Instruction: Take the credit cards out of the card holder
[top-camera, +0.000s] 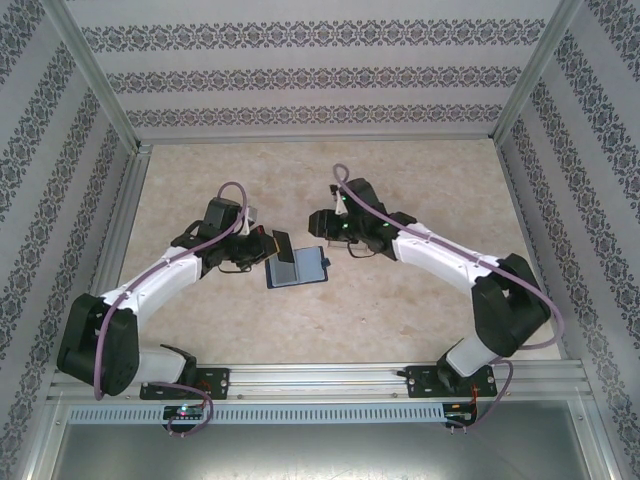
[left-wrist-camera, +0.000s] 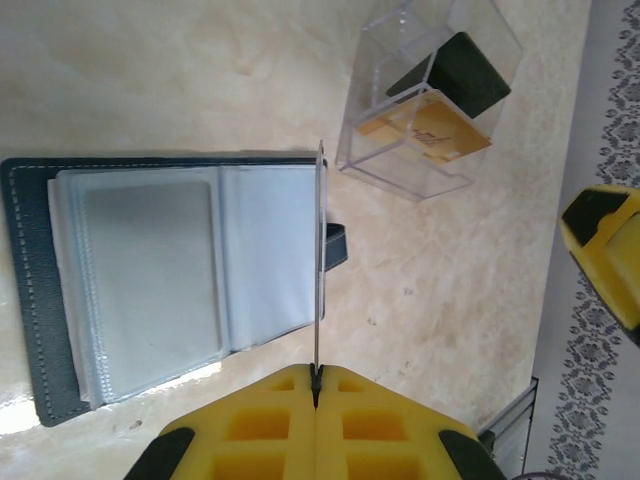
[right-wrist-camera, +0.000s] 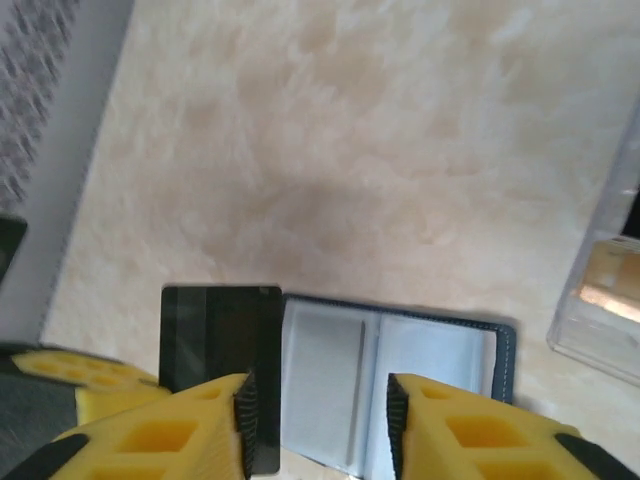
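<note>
The card holder (top-camera: 300, 268) lies open on the table, navy outside with bluish-grey sleeves (left-wrist-camera: 150, 280). My left gripper (left-wrist-camera: 317, 375) is shut on a black credit card (right-wrist-camera: 220, 335), held upright at the holder's edge and seen edge-on as a thin line (left-wrist-camera: 319, 260). From above the card (top-camera: 283, 243) sticks out from the left gripper (top-camera: 268, 240). My right gripper (right-wrist-camera: 320, 420) hangs open above the holder (right-wrist-camera: 420, 360), with nothing between its fingers. A tan-orange card (left-wrist-camera: 430, 130) and a dark card (left-wrist-camera: 465, 70) lie in a clear box.
The clear plastic box (left-wrist-camera: 430, 100) stands just beyond the holder, close to the right gripper (top-camera: 322, 228); its corner shows at the right edge (right-wrist-camera: 610, 300). Patterned walls enclose the beige tabletop (top-camera: 420, 300). A metal rail (top-camera: 320, 378) runs along the near edge.
</note>
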